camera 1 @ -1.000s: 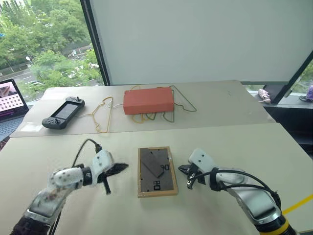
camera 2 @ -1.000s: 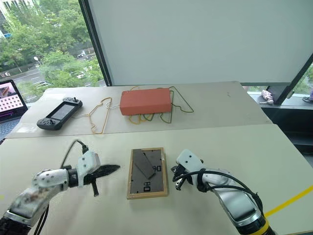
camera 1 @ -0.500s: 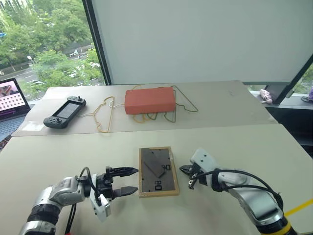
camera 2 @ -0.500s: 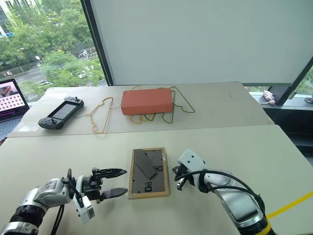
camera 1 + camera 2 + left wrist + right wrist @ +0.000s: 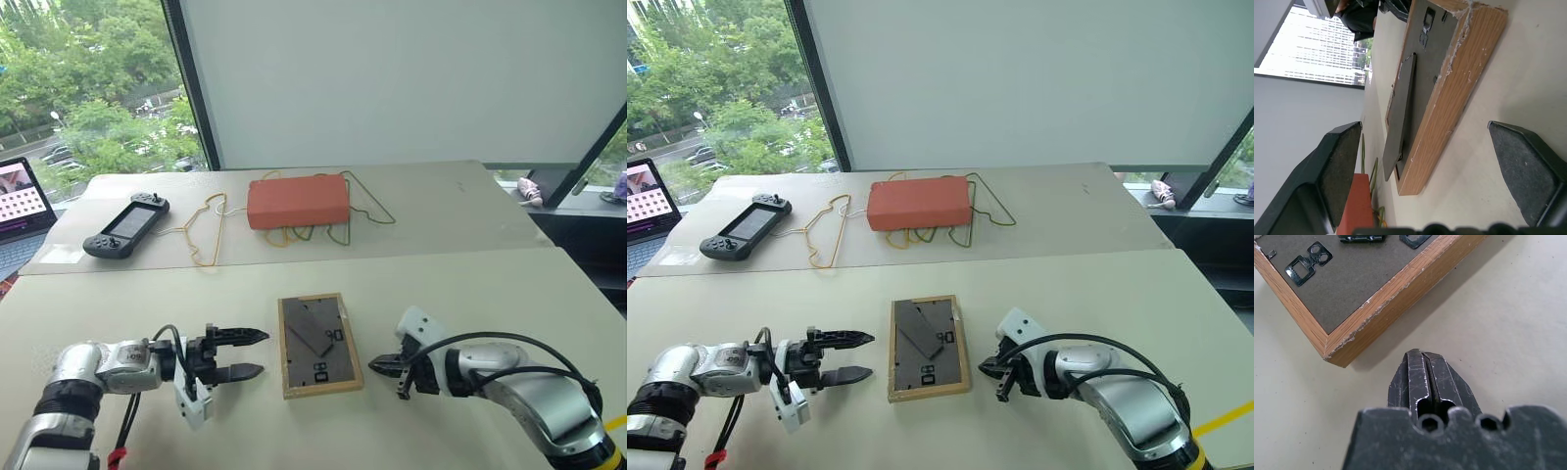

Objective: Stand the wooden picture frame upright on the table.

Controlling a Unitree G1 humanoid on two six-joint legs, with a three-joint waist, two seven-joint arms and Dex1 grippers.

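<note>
The frame [image 5: 319,344] lies flat on its face on the worktop [image 5: 470,284], dark back up, with the fold-out stand [image 5: 312,328] still lying against the back. Its long axis runs away from the robot, so the two long wooden edges face the arms, one to each side. Nearest the frame on its left side is the left gripper [image 5: 245,354]: its fingers [image 5: 241,336] stand wide apart, hold nothing, and point straight at the frame's left long edge. They sit just beside that edge, not touching it, one finger nearer the robot than the other. In the left wrist view the frame [image 5: 1444,98] sits squarely in the gap between the two pads, edge-on. On the frame's right side the right gripper [image 5: 384,365] has its fingers pressed together and empty, the tip aimed at the frame's near right corner [image 5: 1332,352], close to it but clear. Either arm could reach, but the left one looks better placed for the coming move, being open and lined up across the short way. Judging from this, it must slip a finger under the left edge or pinch the frame's thickness to tip it up. Beyond the frame, well apart from it, rest an orange-red box [image 5: 298,200], wire hangers [image 5: 210,231] and a handheld console [image 5: 125,225].
</note>
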